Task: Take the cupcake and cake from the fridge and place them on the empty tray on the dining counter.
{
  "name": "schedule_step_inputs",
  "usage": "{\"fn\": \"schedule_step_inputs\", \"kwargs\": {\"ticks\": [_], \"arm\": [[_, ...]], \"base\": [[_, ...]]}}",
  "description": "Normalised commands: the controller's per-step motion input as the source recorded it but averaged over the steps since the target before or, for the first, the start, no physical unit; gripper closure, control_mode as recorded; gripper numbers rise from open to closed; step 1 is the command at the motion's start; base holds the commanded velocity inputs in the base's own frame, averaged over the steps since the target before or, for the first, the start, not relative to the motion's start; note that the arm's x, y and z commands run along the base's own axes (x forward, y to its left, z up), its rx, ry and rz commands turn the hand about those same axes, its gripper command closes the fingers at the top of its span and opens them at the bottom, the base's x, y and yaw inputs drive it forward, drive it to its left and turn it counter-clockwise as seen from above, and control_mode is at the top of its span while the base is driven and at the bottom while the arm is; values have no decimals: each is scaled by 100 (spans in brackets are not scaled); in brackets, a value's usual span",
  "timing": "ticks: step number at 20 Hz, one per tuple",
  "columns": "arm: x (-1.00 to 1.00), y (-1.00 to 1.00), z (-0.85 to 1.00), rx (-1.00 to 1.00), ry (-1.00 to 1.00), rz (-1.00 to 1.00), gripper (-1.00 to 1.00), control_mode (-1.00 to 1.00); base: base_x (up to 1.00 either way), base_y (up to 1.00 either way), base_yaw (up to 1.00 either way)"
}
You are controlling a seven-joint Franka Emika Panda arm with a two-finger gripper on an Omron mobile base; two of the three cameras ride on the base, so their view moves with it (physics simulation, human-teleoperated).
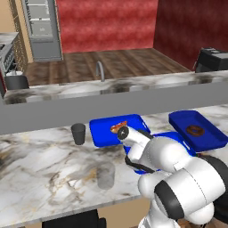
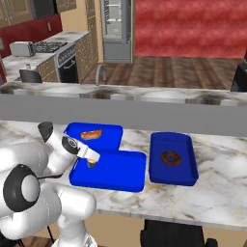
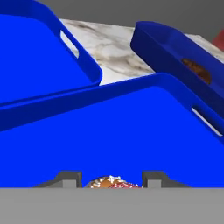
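End effector (image 2: 90, 163) w/ cupcake (image 2: 90, 164) low over the empty tray (image 2: 120, 173).
Fingers (image 3: 70, 178) are nearly closed round the cupcake, pink-red frosting showing btwn the tips, just above the tray's left end. Tray sits on the marble tabletop (image 2: 217, 198); tray w/ hot dog (image 2: 107, 135) touches its far edge, tray w/ dark ring (image 2: 185, 164) just beside its right edge. Fridge (image 2: 116, 29) stands well behind, across the room.
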Motion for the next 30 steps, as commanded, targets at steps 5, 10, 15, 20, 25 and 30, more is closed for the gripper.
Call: {"fn": "schedule_step_inputs", "kwargs": {"ticks": [5, 10, 15, 20, 25, 30], "arm": [[0, -12, -42, 0, -4, 0, 100, -100], [0, -2, -43, 0, -4, 0, 100, -100], [0, 0, -42, 0, -6, 0, -100, -100], [0, 0, -44, 0, -10, -1, -100, -100], [-1, 0, -19, 0, -7, -1, -100, -100], [-9, 0, -1, 0, -2, -2, -100, -100]], "base": [[0, 0, 0], [0, 0, 0], [0, 0, 0], [0, 0, 0], [0, 0, 0], [0, 0, 0]]}}
